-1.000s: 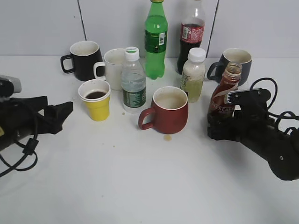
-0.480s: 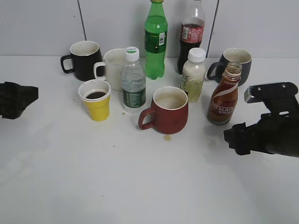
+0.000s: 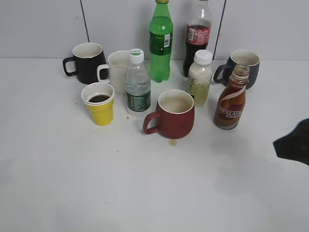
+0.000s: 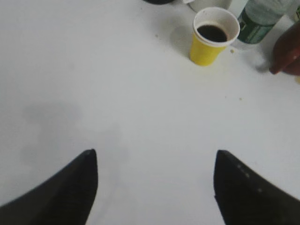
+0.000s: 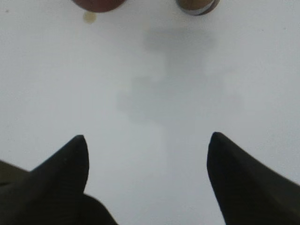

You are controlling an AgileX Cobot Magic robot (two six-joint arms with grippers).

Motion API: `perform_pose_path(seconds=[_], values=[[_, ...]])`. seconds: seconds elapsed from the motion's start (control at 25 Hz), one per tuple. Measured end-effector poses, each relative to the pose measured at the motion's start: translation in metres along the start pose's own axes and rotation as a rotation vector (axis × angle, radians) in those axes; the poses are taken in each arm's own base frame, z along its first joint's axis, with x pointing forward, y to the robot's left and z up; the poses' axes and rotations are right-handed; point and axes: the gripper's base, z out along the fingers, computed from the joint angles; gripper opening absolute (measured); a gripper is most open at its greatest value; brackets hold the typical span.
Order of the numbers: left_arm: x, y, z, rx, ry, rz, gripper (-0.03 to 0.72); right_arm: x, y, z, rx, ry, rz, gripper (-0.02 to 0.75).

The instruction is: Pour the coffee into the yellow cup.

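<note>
The brown Nescafe coffee bottle (image 3: 231, 104) stands upright and uncapped at the right of the table; its base shows at the top of the right wrist view (image 5: 198, 5). The yellow cup (image 3: 99, 105) stands at the left with dark coffee inside, and also shows in the left wrist view (image 4: 211, 36). My left gripper (image 4: 154, 157) is open and empty over bare table, well short of the cup; it is out of the exterior view. My right gripper (image 5: 147, 140) is open and empty, back from the bottle; only a dark tip shows at the exterior view's right edge (image 3: 294, 145).
A dark red mug (image 3: 174, 115) stands in the middle with a small brown drip (image 3: 173, 142) in front. Behind are a water bottle (image 3: 137, 84), a white mug (image 3: 116, 71), a black mug (image 3: 88, 62), a green bottle (image 3: 161, 41), a cola bottle (image 3: 198, 36), a milky bottle (image 3: 200, 77) and a dark blue mug (image 3: 243, 65).
Both arms have drawn back toward the frame's edges. The right gripper moved away from the coffee bottle, which now stands alone. The left arm has left the exterior view.
</note>
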Motion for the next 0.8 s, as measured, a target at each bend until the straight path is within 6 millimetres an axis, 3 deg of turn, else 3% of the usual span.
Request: perform_pose_path(seconds=[0.2,0.24,0.36,0.6,0.8], values=[[0.037,0.007,-0.042,0.011,0.076,0.072,0.582,0.030,0.007,-0.066,-0.030,-0.106,-0.072,0.588],[0.037,0.007,-0.042,0.011,0.076,0.072,0.582,0.037,0.008,-0.077,-0.033,-0.135,-0.084,0.588],[0.062,0.010,-0.064,0.055,0.009,0.081,0.566,0.064,0.008,-0.100,-0.028,-0.212,-0.113,0.588],[0.091,0.014,-0.053,0.067,-0.085,0.094,0.524,0.116,0.003,-0.117,0.006,-0.371,-0.155,0.588],[0.092,0.013,-0.051,0.082,-0.150,0.123,0.494,0.132,0.002,-0.128,0.014,-0.488,-0.168,0.588]])
